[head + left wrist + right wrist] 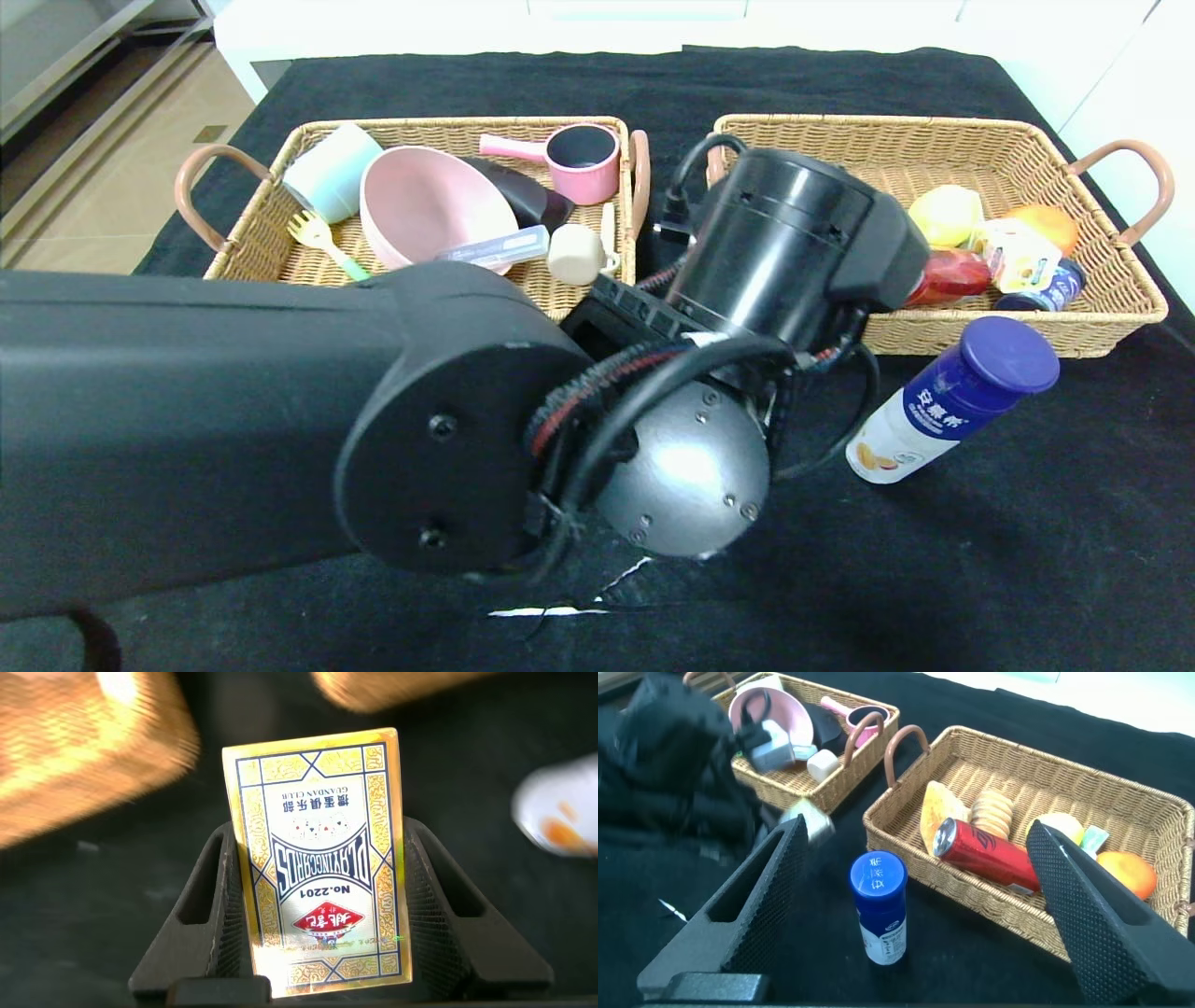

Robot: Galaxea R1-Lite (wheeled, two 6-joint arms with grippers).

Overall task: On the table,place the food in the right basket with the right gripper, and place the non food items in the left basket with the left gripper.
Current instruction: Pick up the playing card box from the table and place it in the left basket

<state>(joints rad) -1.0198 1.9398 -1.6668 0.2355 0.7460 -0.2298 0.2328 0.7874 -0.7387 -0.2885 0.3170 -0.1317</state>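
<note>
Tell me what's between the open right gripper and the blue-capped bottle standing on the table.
Nothing. In the right wrist view only bare black cloth separates the right gripper from the bottle.

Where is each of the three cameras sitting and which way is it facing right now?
Head view: on the robot's head, looking down at the table; the left arm fills the foreground, with both baskets and a blue-capped bottle behind.
Left wrist view: on the left arm, looking along the left gripper, shut on a playing card box.
Right wrist view: on the right arm, raised, looking past the open right gripper at the bottle and right basket.
Shared: head and right wrist views both show the bottle.
</note>
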